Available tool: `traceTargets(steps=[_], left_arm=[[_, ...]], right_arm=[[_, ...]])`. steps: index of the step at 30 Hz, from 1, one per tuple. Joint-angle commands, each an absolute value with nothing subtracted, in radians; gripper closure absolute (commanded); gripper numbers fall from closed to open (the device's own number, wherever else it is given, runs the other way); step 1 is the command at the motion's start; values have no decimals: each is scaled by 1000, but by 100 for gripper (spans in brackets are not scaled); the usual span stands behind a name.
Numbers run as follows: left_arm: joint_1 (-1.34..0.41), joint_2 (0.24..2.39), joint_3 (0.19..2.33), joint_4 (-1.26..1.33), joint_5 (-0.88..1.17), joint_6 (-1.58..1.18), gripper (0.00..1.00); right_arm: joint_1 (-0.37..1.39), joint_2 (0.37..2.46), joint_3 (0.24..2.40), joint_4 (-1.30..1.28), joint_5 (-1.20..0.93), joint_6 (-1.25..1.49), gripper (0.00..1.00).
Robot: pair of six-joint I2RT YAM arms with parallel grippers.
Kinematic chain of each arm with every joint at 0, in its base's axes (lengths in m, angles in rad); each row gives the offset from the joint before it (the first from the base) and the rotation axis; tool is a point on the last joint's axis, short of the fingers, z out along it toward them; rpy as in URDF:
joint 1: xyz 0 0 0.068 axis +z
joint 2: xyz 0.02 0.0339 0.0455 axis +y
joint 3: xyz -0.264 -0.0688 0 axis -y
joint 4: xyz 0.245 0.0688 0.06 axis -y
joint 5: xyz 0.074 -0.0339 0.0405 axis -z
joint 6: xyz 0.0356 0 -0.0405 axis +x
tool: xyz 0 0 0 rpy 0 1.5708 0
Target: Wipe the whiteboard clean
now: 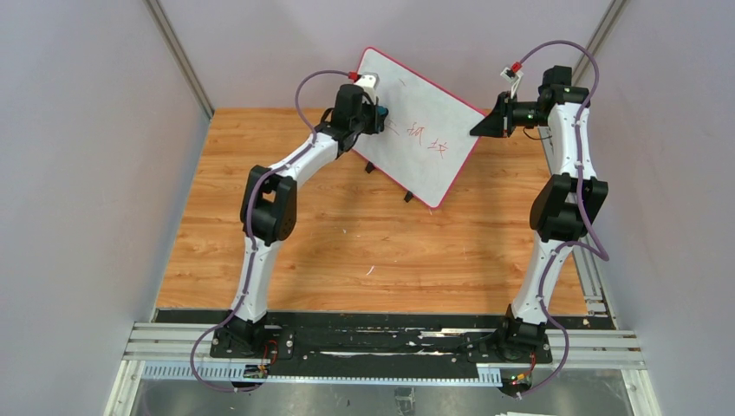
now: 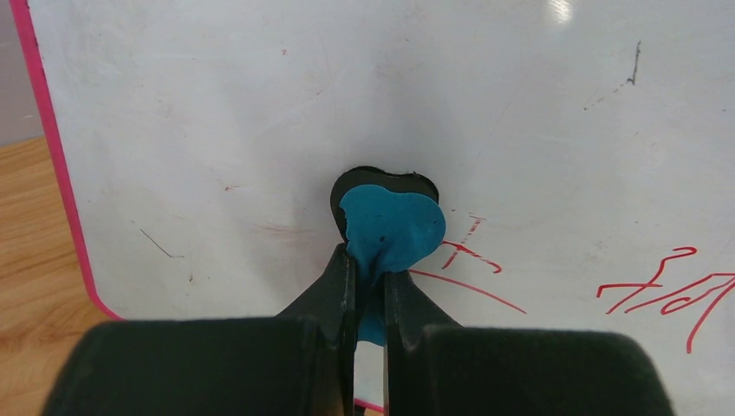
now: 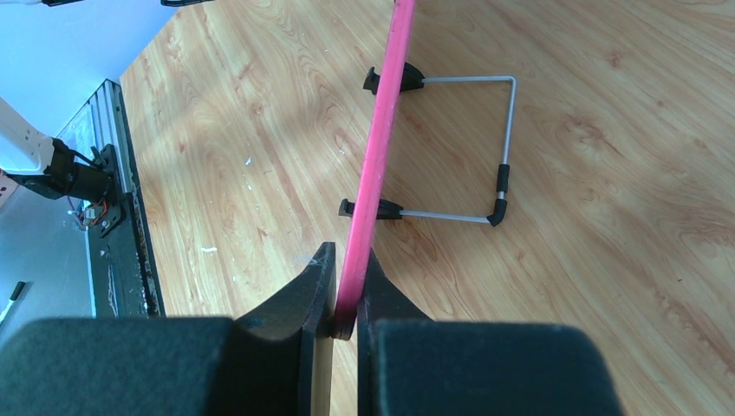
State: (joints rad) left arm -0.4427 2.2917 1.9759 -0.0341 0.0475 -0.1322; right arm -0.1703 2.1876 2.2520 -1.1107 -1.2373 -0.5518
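Note:
The whiteboard [image 1: 420, 121] stands tilted on its wire feet at the back middle of the table, with red handwriting [image 1: 428, 139] on its face. My left gripper [image 1: 374, 117] is shut on a blue-and-black eraser [image 2: 390, 227] and presses it against the board's left part, just left of the red strokes [image 2: 667, 290]. My right gripper [image 1: 479, 126] is shut on the board's pink rim [image 3: 374, 165] at its right edge and holds the board steady. In the right wrist view the rim runs edge-on between my fingers [image 3: 315, 286].
The board's wire stand [image 3: 494, 147] with black feet rests on the wooden table [image 1: 347, 243]. Grey walls close in left, right and back. A metal rail [image 1: 381, 347] carries both arm bases at the near edge.

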Motion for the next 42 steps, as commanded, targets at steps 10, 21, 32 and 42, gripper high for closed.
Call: traceTargets(steps=[10,21,32,42], left_arm=[[-567,2263,1921,41,91,-169,100],[-463,2236,1867,47,64,-164,100],[-377,2247,1921,-6,61,-146,100],[-437,2249,1877,57,128,-210,100]], right_arm=[[-133,2184,2245,-1146,-1232,-637,99],[-133,2187,2237,-1149,-1235,-643,99],[-130,2185,2233,-1154,-1241,-652,99],[-130,2179,2231,-1156,-1243,-653,99]])
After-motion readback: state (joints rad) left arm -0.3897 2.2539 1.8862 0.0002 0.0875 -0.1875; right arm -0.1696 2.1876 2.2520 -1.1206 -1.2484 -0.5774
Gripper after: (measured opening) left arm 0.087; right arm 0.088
